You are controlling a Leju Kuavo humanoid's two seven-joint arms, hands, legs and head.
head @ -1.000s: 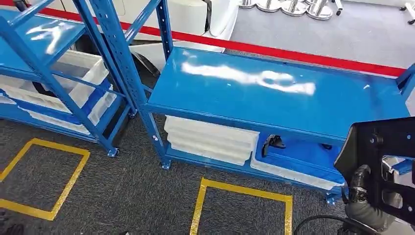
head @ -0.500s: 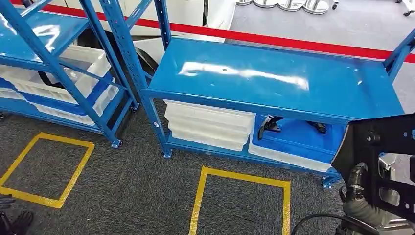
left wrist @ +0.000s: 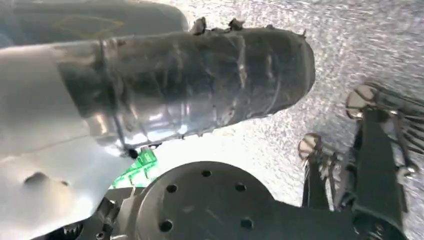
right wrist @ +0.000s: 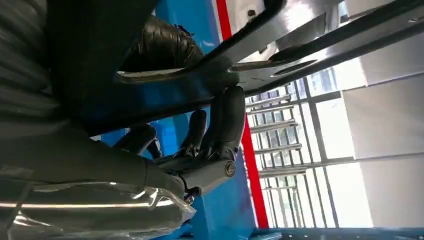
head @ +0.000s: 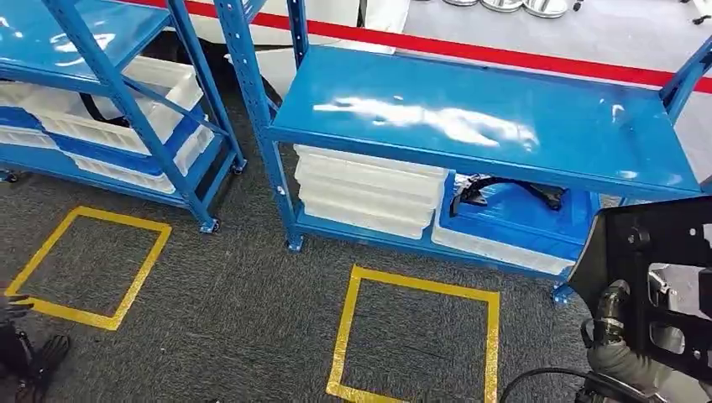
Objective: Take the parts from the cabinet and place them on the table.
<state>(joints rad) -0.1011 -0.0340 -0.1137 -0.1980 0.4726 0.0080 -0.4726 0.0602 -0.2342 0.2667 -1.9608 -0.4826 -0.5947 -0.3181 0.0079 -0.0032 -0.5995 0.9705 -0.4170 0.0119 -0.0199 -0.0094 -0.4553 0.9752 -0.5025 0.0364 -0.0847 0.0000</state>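
Upper left stands a blue rack [head: 109,75] with white bins [head: 126,126]. At centre the blue desk [head: 479,117] has stacked white trays [head: 369,193] beneath. Lower right, the right hand [head: 617,332] grips a black metal part [head: 663,252]. The left hand [left wrist: 210,95] hangs over carpet, its fingers' state unclear.

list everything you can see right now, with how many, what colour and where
Table: one, blue, straight ahead, top bare.
Stacked trays: several, white, lower shelf of the table, left side.
Blue bin: one, lower shelf, right side, dark parts inside.
Shelving rack: one, blue, to the left, holding white trays.
Floor squares: two, yellow tape, on grey carpet.
Red line: one, stretched above the floor behind the table.
Black bracket part: one, lower right, held up.
Right hand: grips the black bracket part.
Left hand: dark fingers, hanging over the carpet; open or closed unclear.
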